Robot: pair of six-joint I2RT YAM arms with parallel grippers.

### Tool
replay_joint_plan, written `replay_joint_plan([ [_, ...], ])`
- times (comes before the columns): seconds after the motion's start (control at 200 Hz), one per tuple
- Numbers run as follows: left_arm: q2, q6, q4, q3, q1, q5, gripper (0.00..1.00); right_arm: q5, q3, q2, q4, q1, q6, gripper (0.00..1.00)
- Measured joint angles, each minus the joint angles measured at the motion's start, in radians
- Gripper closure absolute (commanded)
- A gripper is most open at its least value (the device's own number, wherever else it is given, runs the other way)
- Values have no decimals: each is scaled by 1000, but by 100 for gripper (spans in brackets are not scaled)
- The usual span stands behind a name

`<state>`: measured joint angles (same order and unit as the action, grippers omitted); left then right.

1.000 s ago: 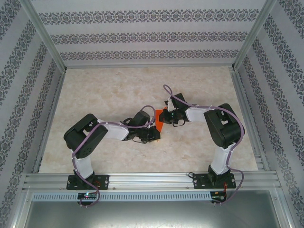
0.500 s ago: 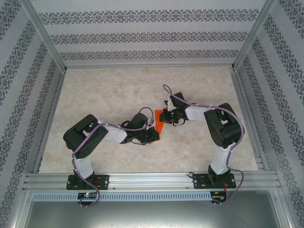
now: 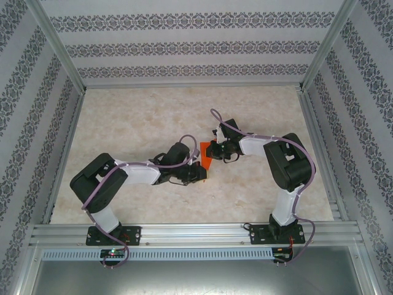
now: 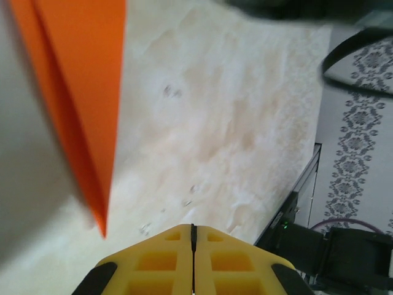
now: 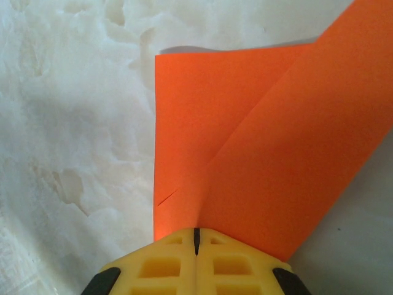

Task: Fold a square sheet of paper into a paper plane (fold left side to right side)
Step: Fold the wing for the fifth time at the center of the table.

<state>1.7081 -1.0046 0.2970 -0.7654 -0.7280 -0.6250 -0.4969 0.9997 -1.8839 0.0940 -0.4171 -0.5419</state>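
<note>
- Left gripper [image 4: 193, 230], the nearer of the two, sits just near-left of the work. Its yellow fingers [image 4: 153, 264] are clenched pad to pad with nothing between them. From its wrist camera the paper's narrow point hangs up and to the left, apart from the tips.
- Orange paper [image 3: 206, 158] lies mid-table between the two grippers, as a narrow creased shape and not a full square. One flap lies diagonally over a squarer layer. A shadow along the flap's edge suggests it is not pressed flat.
- Right gripper [image 5: 196, 233] is at the far-right side of the paper. Its fingers are closed, and a corner of the folded layers runs straight into the tips. That reads as a pinch on the paper.
- Table [image 3: 141, 117] is pale and marbled.
- Step in hand, as I judge it: setting a left-over-right fold.
- To do it well, use the right pinch as the anchor so the layers cannot slide.
- Check that the edges meet before creasing.
- Use the left's closed tips as a blunt presser, drawn along the fold line from the anchored end toward the free point.
- Press lightly, since thin paper will likely skid or buckle under a hard push.
</note>
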Motion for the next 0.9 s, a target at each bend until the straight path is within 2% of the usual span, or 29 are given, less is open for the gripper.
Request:
replay_joint_plan([
  [0.23,68,43,-26,-109,17,0,92,0,0,0,0,0,0,100],
  [0.525,176,63,-59,-120,17,2,93,0,0,0,0,0,0,100],
  [0.899,149,62,-44,-66,14,8,94,2,6,0,14,0,1,100],
])
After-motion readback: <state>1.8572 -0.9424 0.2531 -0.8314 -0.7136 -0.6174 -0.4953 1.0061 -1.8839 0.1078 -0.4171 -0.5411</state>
